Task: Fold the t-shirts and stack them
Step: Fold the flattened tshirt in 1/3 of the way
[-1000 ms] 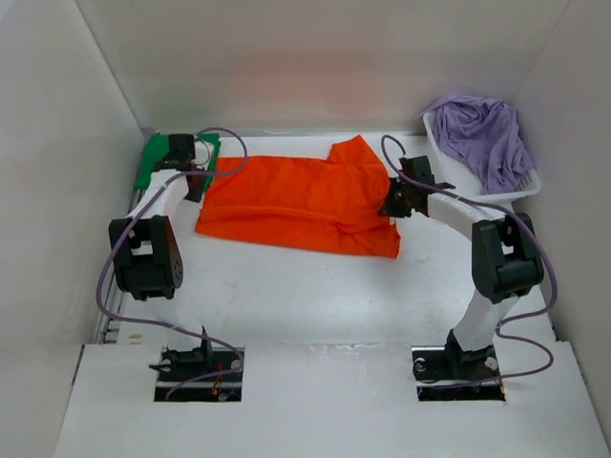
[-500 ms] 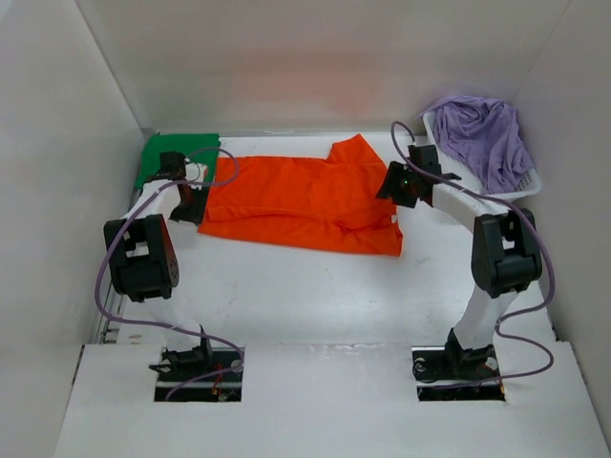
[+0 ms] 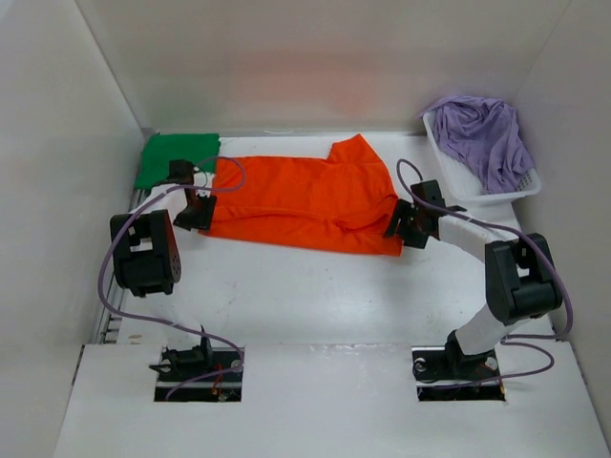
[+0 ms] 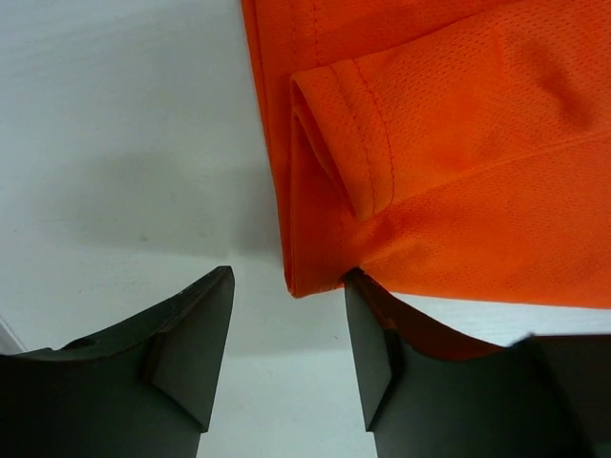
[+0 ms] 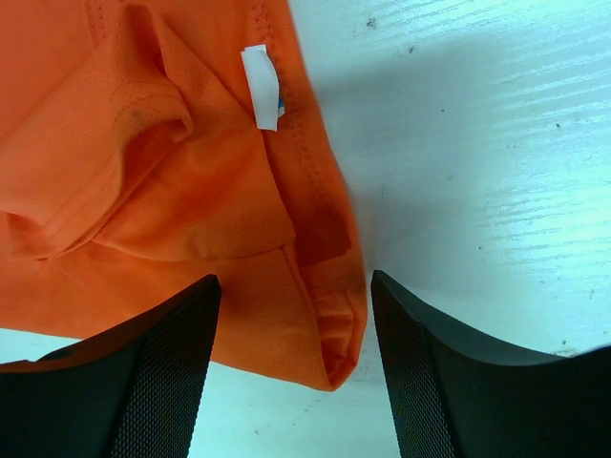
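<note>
The table (image 3: 305, 286) is partly taken up by the orange shirt (image 3: 286, 196). It lies flat with its long axis running left to right, and a sleeve juts out at its far right. Everything else is placed from it. Off its far right end stands the basket (image 3: 456, 172), with the lavender shirt (image 3: 482, 134) crumpled inside and spilling over the rim. At its far left corner, touching or just beside it, lies the green shirt (image 3: 175, 157). This is a flat patch that looks folded, though its layers cannot be made out.

The left gripper (image 4: 288, 277) sits at the orange shirt's near left corner with its jaws about half apart. That corner pokes into the gap, close against the right finger, but nothing is pinched. The right gripper (image 5: 296, 279) sits at the near right corner with its jaws wider, and the hem lies loose between them, gripped by neither finger. Each arm is therefore nearest its own end of the shirt, and the cloth lies straight ahead of the fingers, away from the bases. My reading is that the next fold starts from these two near corners, either carrying the near edge to the far one or bringing one end along the long axis to the other.

A small white tag (image 5: 260, 86) shows by the right corner. From above, both pairs of fingers are visible beyond the wrists, and how many layers the orange shirt has is unclear.
</note>
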### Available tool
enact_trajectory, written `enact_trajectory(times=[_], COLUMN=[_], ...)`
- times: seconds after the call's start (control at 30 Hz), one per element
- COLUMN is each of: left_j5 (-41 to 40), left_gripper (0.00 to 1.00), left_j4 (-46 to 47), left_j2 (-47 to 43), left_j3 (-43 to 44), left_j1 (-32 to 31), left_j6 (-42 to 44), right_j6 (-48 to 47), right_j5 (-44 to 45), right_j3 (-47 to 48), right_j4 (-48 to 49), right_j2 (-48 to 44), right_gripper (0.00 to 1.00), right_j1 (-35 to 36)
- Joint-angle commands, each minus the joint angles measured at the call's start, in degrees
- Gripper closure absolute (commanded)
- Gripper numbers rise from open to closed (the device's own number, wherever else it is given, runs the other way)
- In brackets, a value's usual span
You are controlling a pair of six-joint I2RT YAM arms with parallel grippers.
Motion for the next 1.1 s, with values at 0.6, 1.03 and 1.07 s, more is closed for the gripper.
enact_trajectory(times=[0.6,1.03,1.07], left_j5=[2.0,2.0,2.0], left_gripper=[1.0,0.79,0.74], left_j4=[2.4,-13.7,-15.1], left_j2=[-5.0,-21.9,-22.8], left_j3=[-6.1,-17.0,-17.3], left_j1=[0.3,0.7,1.2], left_j6=[-0.3,6.1,6.7], right_j6=[2.9,5.6,5.7], right_j5=[-3.7,-4.1,-4.1], right_j3=[-0.8,-11.0,-11.5], right_j4=[-6.2,-16.2,-16.9], right_j2=[-4.7,-21.0,-22.0], right_gripper=[1.0,0.75,0.6], right_j1=[3.0,4.2,4.2])
